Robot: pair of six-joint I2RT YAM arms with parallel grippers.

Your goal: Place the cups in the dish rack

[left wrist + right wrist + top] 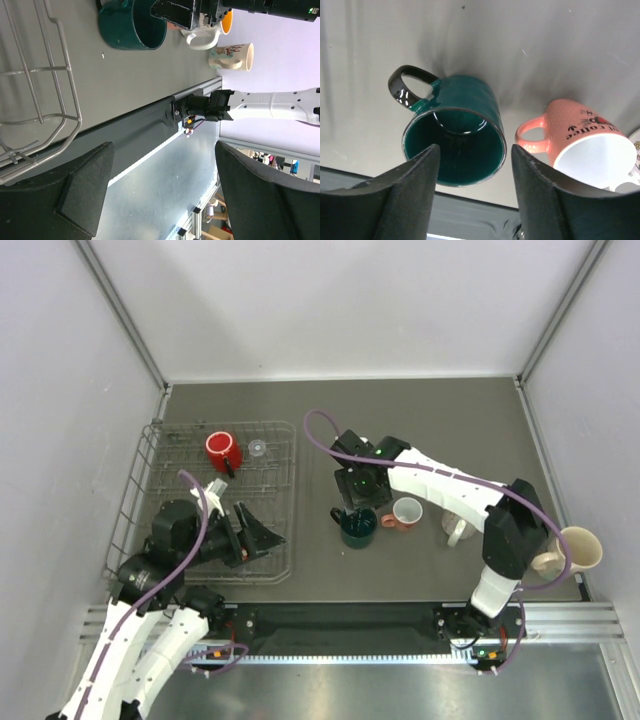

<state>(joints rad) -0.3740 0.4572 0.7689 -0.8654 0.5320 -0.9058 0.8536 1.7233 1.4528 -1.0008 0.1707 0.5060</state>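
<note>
Though cropped, pink mug (572,131) reads "coffee".

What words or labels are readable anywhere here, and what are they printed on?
"coffee": black lettering on the side of the pink mug, seen from the right wrist camera. The word before it is partly cut off, and the smaller print beside it is too small to read.
The tan cup carries a reddish print, too blurred to tell whether it is words.
Nothing else is readable.
</note>
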